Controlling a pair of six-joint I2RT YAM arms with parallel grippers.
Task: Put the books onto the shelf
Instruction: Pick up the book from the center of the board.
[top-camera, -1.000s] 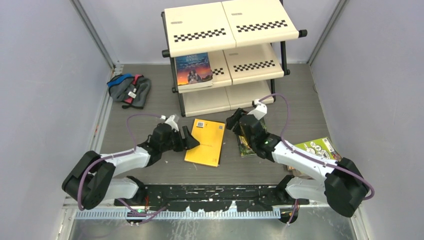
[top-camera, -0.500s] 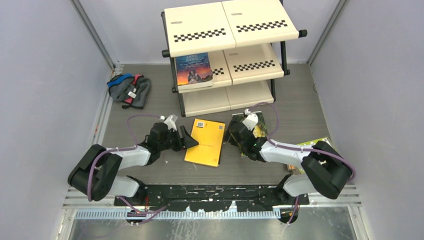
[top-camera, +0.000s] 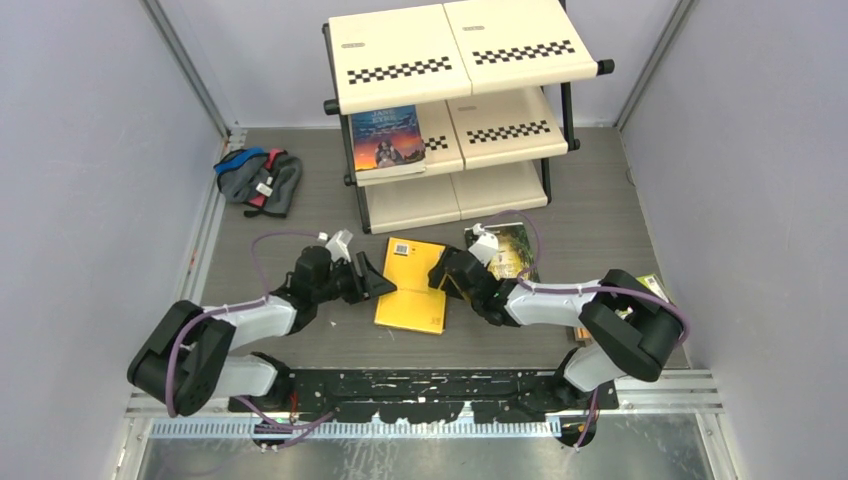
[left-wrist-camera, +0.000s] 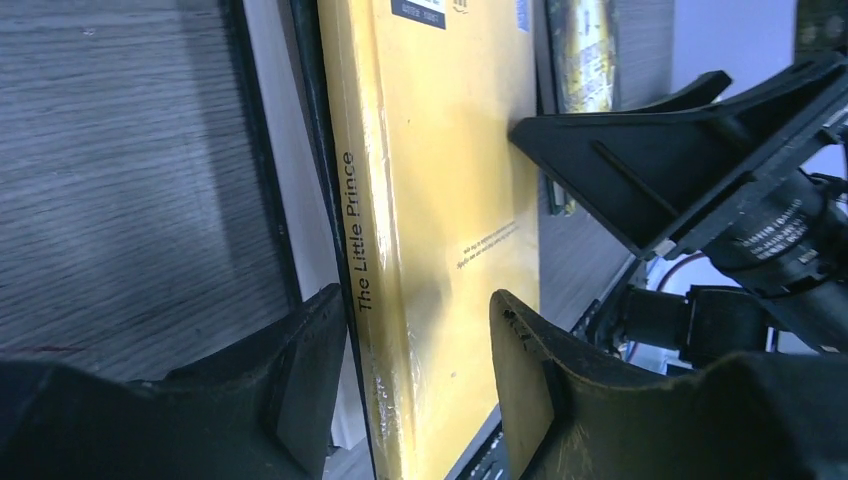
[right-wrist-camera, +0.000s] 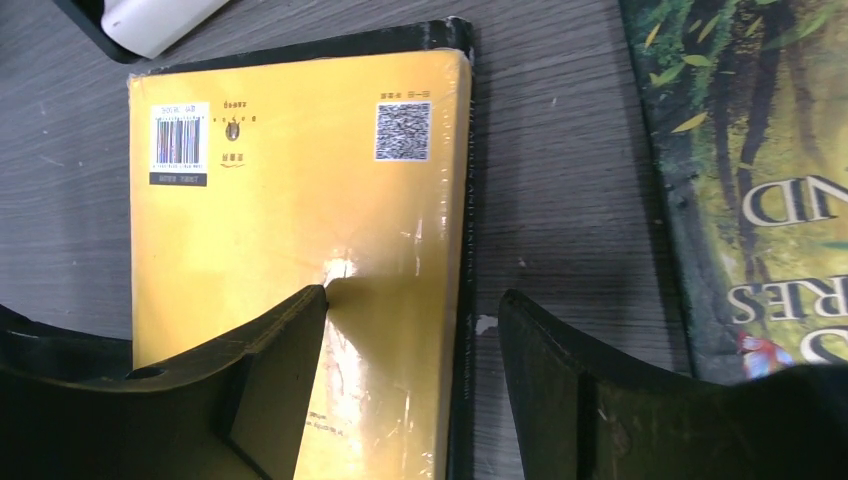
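Yellow book (top-camera: 411, 285) lies on the table (top-camera: 600, 200), unshelved; we count one blue book (top-camera: 385, 138) on the shelf (top-camera: 400, 40). Left gripper (top-camera: 385, 284), right gripper (top-camera: 438, 280): claws spread astride its edges, nothing pinched.

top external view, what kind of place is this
Probably a robot test cell: plain walls box in the table, the left arm and right arm are bolted to its near edge, and a small shelf stands at the back.
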